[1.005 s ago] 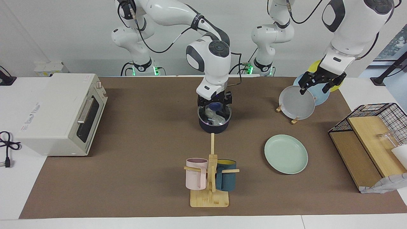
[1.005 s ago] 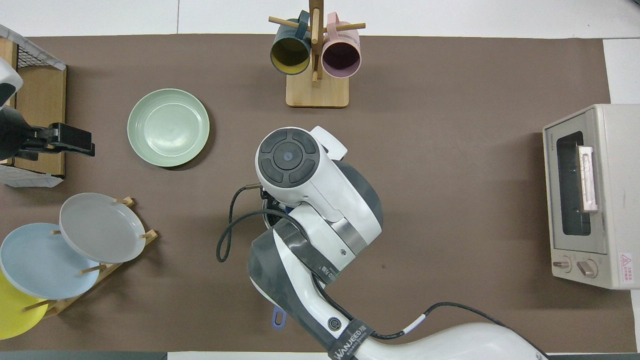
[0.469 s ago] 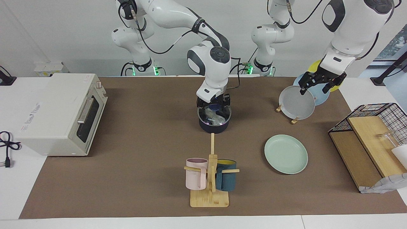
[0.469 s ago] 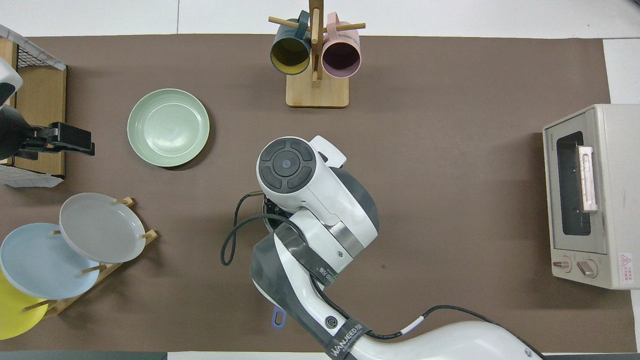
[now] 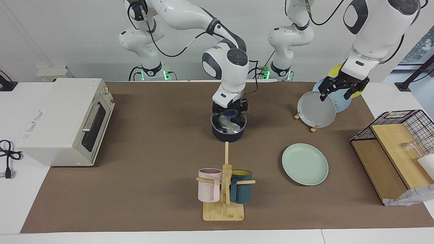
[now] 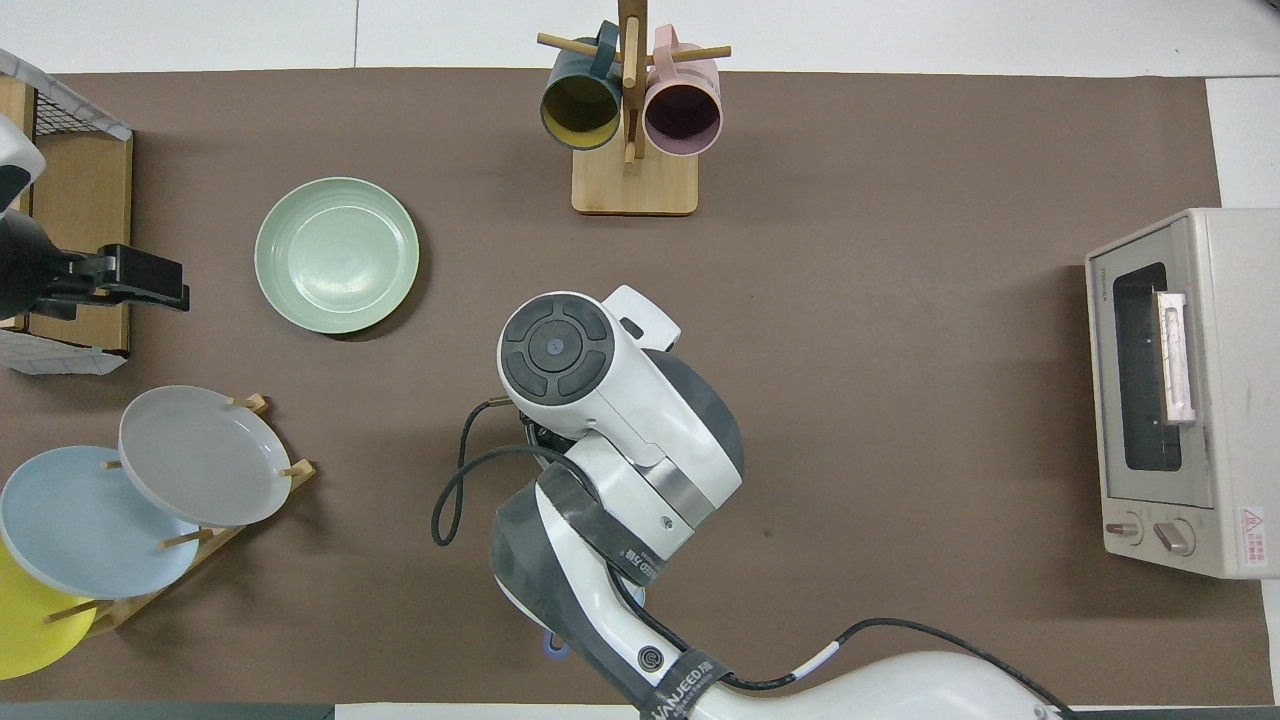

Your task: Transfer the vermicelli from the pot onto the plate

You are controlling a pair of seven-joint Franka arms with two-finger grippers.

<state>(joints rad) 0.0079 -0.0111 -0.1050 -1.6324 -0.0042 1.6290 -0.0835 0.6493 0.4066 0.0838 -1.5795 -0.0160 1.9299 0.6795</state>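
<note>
Starting nearest the robots, we count three spare plates standing in the wooden rack [image 5: 313, 128] at the left arm's end: one grey [image 5: 317, 110], one light blue [image 6: 80, 525] and one yellow [image 6: 25, 625]. The left gripper [image 5: 336, 93] hangs beside them, released and holding nothing; that arm waits.

Farther out, at the table's middle, sits the one pot [image 5: 228, 135], with its blue handle [image 6: 555, 640] pointing back toward the robots. The single vermicelli [image 5: 228, 124] bundle lies inside. The right gripper [image 5: 229, 117] hovers at the pot's mouth straight above the bundle, so the thing lies directly below the claw. We cannot tell whether it has clenched on the wrap.

Farther again lies the one mint-green plate [image 5: 305, 164], bare, well apart from the pot. It sits toward the left arm's end and farther from the robots. We judge the carry must run that slanting way once the bundle is lifted.

Farthest stands one mug stand [image 5: 223, 211] with two mugs: one pink [image 5: 209, 189] and one teal [image 5: 241, 191].
</note>
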